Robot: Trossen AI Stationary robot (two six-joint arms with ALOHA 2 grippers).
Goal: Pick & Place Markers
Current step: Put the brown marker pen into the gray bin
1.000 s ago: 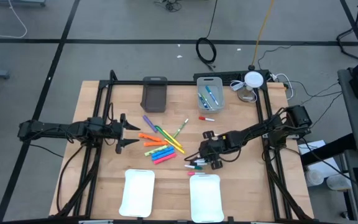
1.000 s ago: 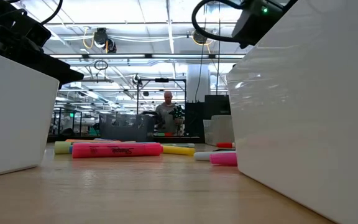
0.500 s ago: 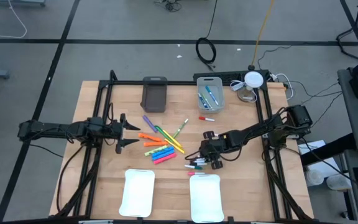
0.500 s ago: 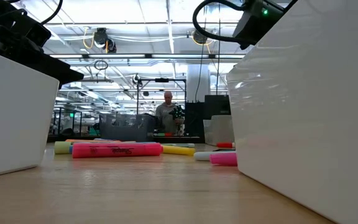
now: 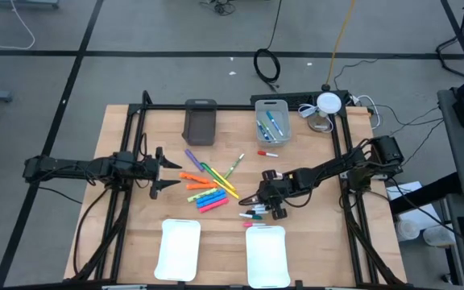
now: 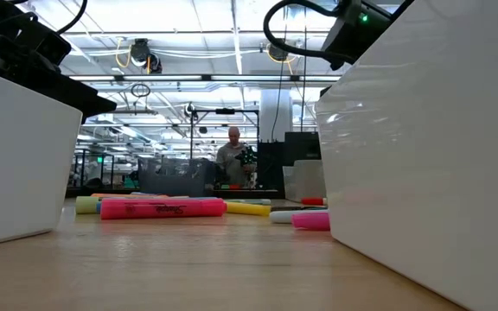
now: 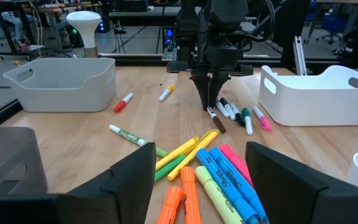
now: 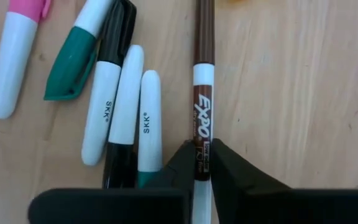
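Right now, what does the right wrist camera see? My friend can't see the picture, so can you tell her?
The right gripper is pinching a brown-capped Expo marker lying on the wooden table. Beside it lie thin white markers with black, green and pink caps.

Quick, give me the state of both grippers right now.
Left gripper: jaws open, holding nothing, beside the heap of markers.
Right gripper: jaws closed on the brown Expo marker, which lies on the table.
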